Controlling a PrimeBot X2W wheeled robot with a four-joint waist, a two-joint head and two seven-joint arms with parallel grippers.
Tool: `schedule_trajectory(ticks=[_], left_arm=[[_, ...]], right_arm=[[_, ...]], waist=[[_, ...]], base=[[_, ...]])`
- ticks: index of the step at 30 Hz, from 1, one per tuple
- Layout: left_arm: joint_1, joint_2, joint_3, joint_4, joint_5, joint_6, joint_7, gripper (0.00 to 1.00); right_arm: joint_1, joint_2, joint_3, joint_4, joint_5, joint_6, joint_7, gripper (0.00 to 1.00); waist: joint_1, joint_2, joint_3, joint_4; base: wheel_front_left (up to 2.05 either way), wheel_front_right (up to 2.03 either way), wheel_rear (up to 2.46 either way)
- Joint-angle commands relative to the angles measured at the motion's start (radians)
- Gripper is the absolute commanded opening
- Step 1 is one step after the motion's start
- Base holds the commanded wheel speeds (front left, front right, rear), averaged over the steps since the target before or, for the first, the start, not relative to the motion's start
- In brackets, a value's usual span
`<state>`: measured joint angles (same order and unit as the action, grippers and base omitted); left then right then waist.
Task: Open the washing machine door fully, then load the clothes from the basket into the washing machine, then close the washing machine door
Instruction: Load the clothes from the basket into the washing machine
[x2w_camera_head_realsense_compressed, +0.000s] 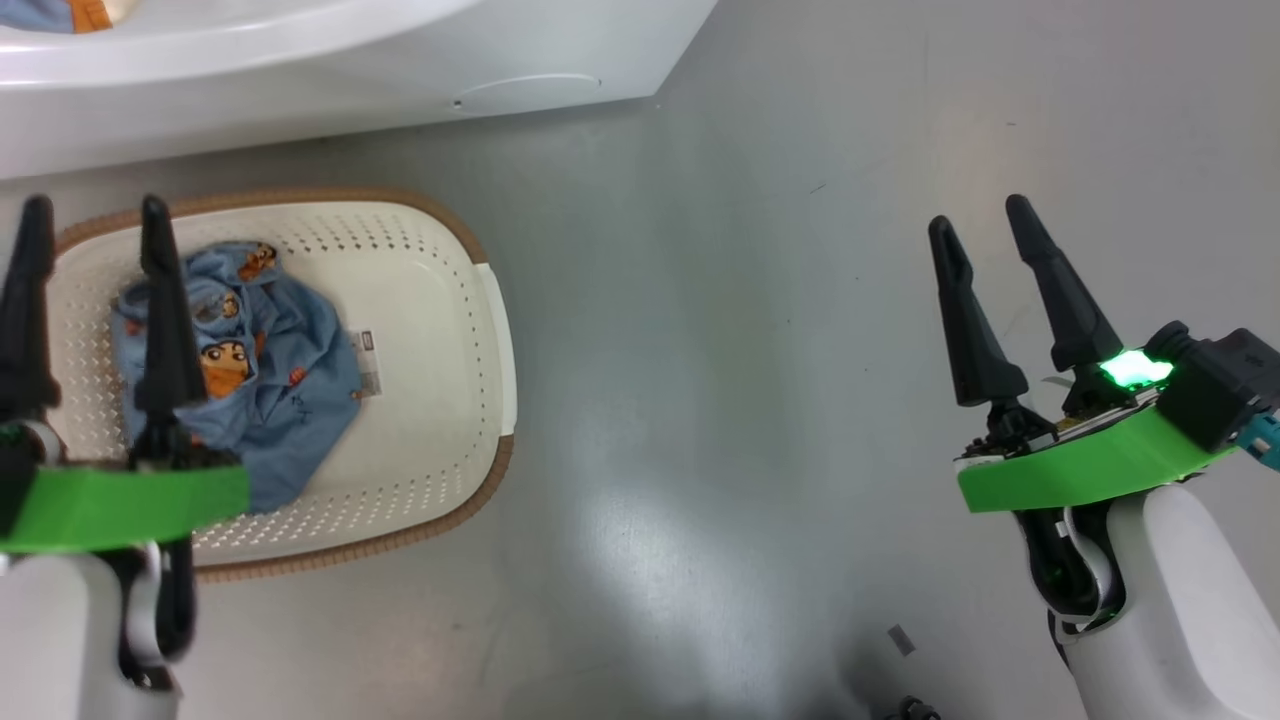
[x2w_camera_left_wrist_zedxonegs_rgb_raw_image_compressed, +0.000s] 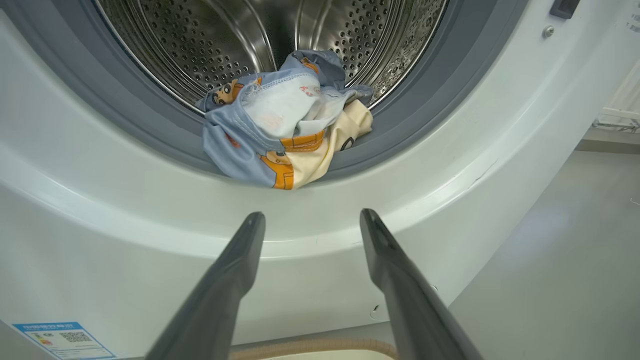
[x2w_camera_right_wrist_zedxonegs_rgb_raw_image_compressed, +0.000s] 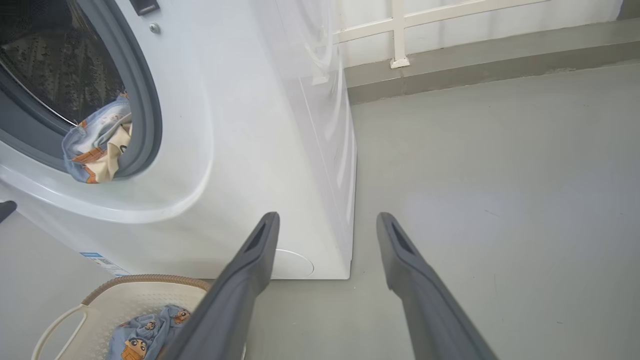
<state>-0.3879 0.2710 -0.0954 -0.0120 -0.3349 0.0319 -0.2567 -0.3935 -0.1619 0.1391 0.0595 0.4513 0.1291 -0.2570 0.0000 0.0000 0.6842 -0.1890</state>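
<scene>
Left claw (x2w_camera_head_realsense_compressed: 95, 210) wide open, empty, hovering over the basket (x2w_camera_head_realsense_compressed: 470, 330). Right claw (x2w_camera_head_realsense_compressed: 980, 215) also wide open, empty, over bare floor (x2w_camera_head_realsense_compressed: 750, 350), well apart from the basket. Basket sits on the floor just beside the washing machine (x2w_camera_head_realsense_compressed: 300, 90) front. One blue printed garment (x2w_camera_head_realsense_compressed: 280, 400) is crumpled in the basket's left half, paper label (x2w_camera_head_realsense_compressed: 367, 365) beside it. Second garment (x2w_camera_left_wrist_zedxonegs_rgb_raw_image_compressed: 280, 130) lies at the drum (x2w_camera_left_wrist_zedxonegs_rgb_raw_image_compressed: 200, 40) mouth, draped over the grey gasket (x2w_camera_left_wrist_zedxonegs_rgb_raw_image_compressed: 115, 107).
</scene>
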Motion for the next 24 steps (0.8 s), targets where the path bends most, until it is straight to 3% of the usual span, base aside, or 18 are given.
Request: schedule_trajectory(ticks=[1, 12, 24], left_arm=[[0.047, 0.003, 0.04, -0.045, 0.018, 0.01, -0.005, 1.0], [0.105, -0.081, 0.093, -0.086, 0.058, -0.013, -0.005, 1.0], [0.082, -0.111, 0.129, -0.079, 0.108, -0.06, -0.005, 1.0]], right_arm=[[0.01, -0.012, 0.004, -0.03, 0.007, 0.002, -0.005, 1.0], [0.013, -0.024, -0.003, -0.042, -0.011, 0.002, -0.005, 1.0], [0.015, -0.021, 0.003, -0.04, -0.012, 0.002, -0.005, 1.0]], waist=[[0.0, 0.0, 0.007, 0.008], [0.0, 0.0, 0.012, 0.032], [0.0, 0.0, 0.007, 0.024]], base=[[0.0, 0.0, 0.0], [0.0, 0.0, 0.0], [0.0, 0.0, 0.0]])
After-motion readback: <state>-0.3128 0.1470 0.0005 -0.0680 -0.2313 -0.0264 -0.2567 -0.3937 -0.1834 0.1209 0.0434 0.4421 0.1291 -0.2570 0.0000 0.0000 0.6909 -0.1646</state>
